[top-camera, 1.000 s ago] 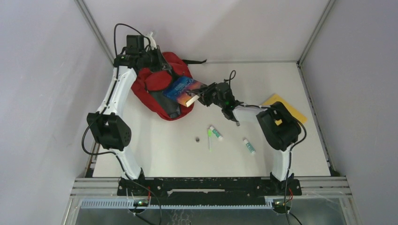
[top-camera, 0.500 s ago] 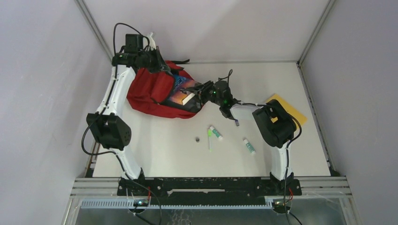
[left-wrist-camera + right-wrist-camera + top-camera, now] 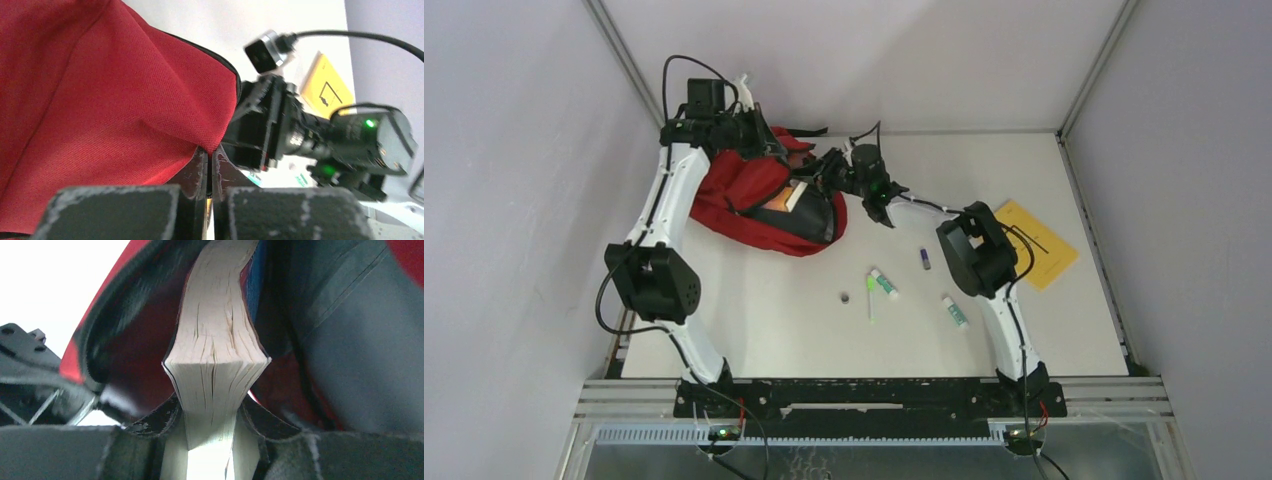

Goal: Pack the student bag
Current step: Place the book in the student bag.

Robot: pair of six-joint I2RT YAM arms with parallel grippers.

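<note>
Clamping the pale page edge of the book between the right fingers, squeezing the block narrow at the grip. Pinching a fold of red cloth at the mouth of the student bag with the left fingers, pressed shut on it and holding the opening up. Driving the book past the black zip trim, alongside the grey lining. Having carried it much deeper than a second ago: then sticking well out with the blue cover plain from above, now showing only a small corner. Keeping the bag at the far left of the counter, beneath the left arm. Judging this first item nearly seated, probably calling for a release and a clean withdrawal without dragging the book back out. Leaving a white tube, a second tube, a green pen and a yellow sheet out on the counter, well apart from the bag.
</note>
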